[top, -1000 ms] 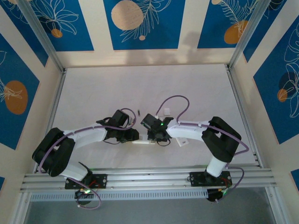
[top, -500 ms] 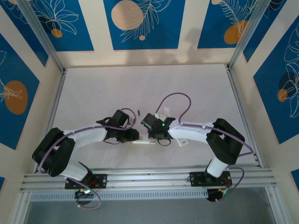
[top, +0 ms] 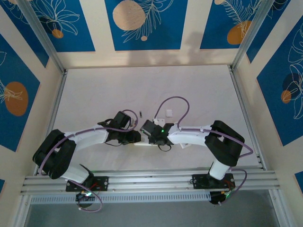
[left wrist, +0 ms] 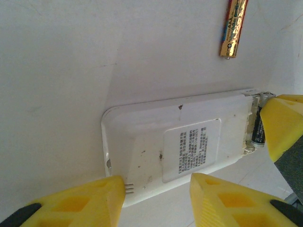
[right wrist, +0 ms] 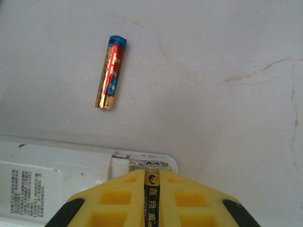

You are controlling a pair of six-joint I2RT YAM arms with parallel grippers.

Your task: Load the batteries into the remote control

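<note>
**Dark battery held at the remote's open bay: the insertion step, judged under way.**
The held battery [right wrist: 151,203], black with gold lettering, sits clamped between the yellow fingers of the right pincer [right wrist: 151,176]. Its tip is at the metal contact of the battery compartment [right wrist: 142,163] at one end of the white remote control [left wrist: 156,137]; whether it is seated cannot be told. The left pincer [left wrist: 157,182] stands with its jaws apart over the remote's near long edge, and contact is unclear. A loose battery [right wrist: 110,73] lies on the table [right wrist: 213,47] just beyond the remote. The next move probably calls for pressing the cell flat against the spring, then releasing it.
</note>
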